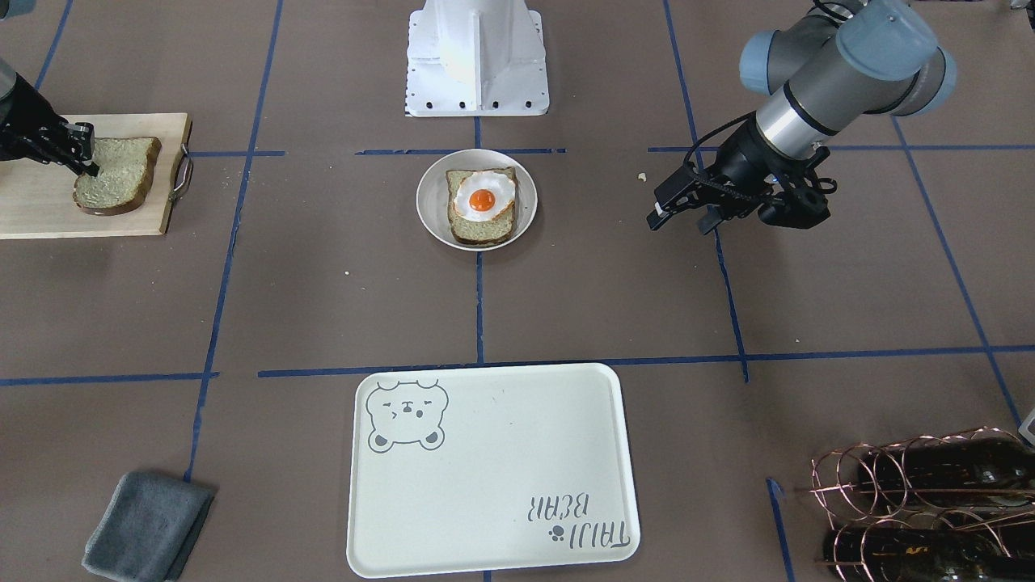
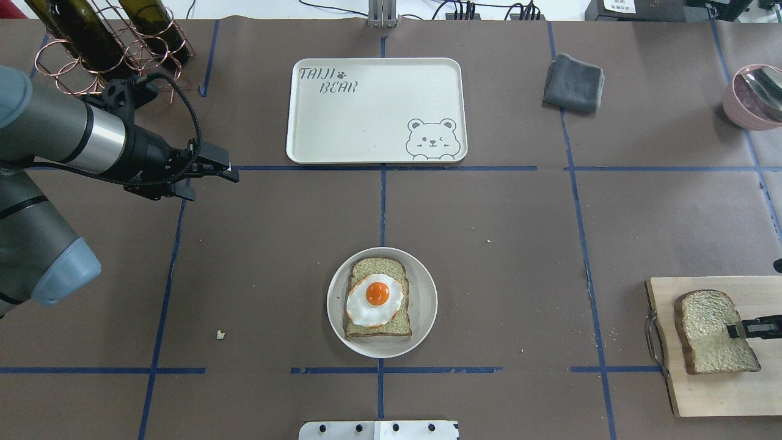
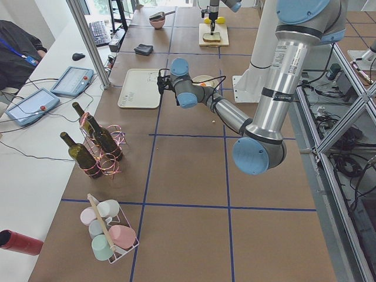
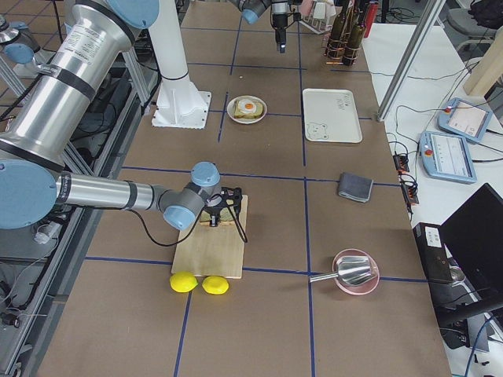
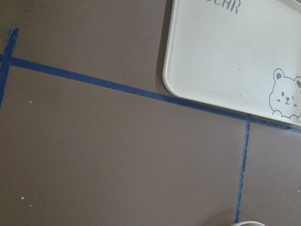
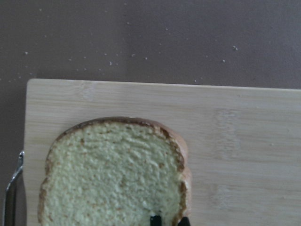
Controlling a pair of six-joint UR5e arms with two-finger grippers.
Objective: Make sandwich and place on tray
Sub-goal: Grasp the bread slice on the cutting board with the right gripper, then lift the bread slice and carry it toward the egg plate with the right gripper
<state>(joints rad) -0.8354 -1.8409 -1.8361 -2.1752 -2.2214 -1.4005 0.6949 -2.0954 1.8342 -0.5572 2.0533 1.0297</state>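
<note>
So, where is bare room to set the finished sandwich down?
The tray is bare, as is the table strip between it and the plate. Crowded: the cutting board, with bread slice and right hand.

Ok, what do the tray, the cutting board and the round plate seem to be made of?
The tray: probably plastic, matte cream, moulded rim, printed grey bear. The cutting board: light wood, grain lines showing, with a shiny metal handle. The plate: smooth white, ceramic or plastic; the look leaves that open.
</note>
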